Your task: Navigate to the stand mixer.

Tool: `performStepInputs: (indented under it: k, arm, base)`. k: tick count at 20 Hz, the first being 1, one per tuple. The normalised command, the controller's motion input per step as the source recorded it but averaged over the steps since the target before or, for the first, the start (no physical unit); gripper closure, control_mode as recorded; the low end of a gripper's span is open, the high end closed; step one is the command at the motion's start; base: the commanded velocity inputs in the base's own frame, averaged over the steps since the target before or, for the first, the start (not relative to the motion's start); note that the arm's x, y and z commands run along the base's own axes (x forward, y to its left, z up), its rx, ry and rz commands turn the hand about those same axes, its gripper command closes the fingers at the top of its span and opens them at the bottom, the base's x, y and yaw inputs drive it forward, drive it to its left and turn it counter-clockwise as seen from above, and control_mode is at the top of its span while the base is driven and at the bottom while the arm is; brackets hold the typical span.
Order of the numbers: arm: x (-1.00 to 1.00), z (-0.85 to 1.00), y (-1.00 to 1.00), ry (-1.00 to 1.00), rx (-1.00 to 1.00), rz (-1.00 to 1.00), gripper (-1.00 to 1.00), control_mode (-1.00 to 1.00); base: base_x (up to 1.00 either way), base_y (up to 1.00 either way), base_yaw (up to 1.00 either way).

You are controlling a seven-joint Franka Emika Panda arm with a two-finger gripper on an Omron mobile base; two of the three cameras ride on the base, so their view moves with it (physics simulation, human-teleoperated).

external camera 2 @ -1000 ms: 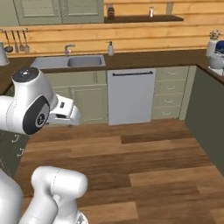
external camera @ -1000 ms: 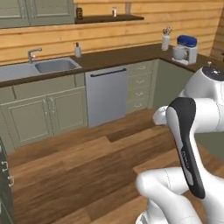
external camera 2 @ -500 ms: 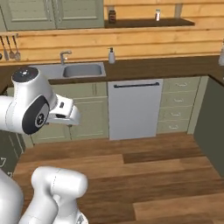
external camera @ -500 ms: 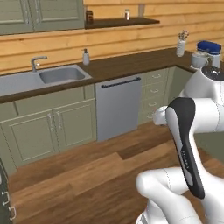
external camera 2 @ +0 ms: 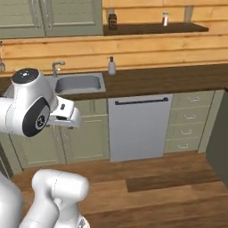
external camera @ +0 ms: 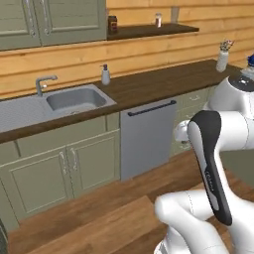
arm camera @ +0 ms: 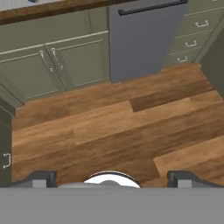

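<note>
Hand spread wide above wood floor; possibly the stand mixer at far right

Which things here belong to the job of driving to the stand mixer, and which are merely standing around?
Belongs to the job:
- stand mixer, its blue head cut off by the right edge

Merely standing around:
- soap bottle
- sink
- dishwasher
- utensil jar
- dark jar on the shelf

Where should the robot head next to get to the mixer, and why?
Probably swing the base right. A dark blue shape, likely the stand mixer, just peeks in at the left base view's right edge, past the utensil jar, while the dishwasher sits straight ahead.
</note>
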Motion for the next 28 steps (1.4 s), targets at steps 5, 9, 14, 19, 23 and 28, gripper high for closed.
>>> performStepInputs:
  k: [5, 9, 14, 19, 23, 28]
  arm:
    - [0.00, 0.00, 0.00, 0.00, 0.00, 0.00, -1.00, 1.00]
    - [0.00, 0.00, 0.00, 0.00, 0.00, 0.00, -1.00, 1.00]
    - [0.00, 0.00, 0.00, 0.00, 0.00, 0.00, -1.00, 1.00]
    - [0.00, 0.00, 0.00, 0.00, 0.00, 0.00, -1.00, 1.00]
    - [0.00, 0.00, 0.00, 0.00, 0.00, 0.00, -1.00, 1.00]
    - [0.00, 0.00, 0.00, 0.00, 0.00, 0.00, -1.00, 1.00]
  base:
    - [0.53, 0.00, -0.61]
    - [0.00, 0.09, -0.93]
    - [0.09, 0.21, -0.92]
    - [0.65, 0.40, -0.71]
    - [1.00, 0.83, -0.50]
    - [1.00, 0.88, -0.35]
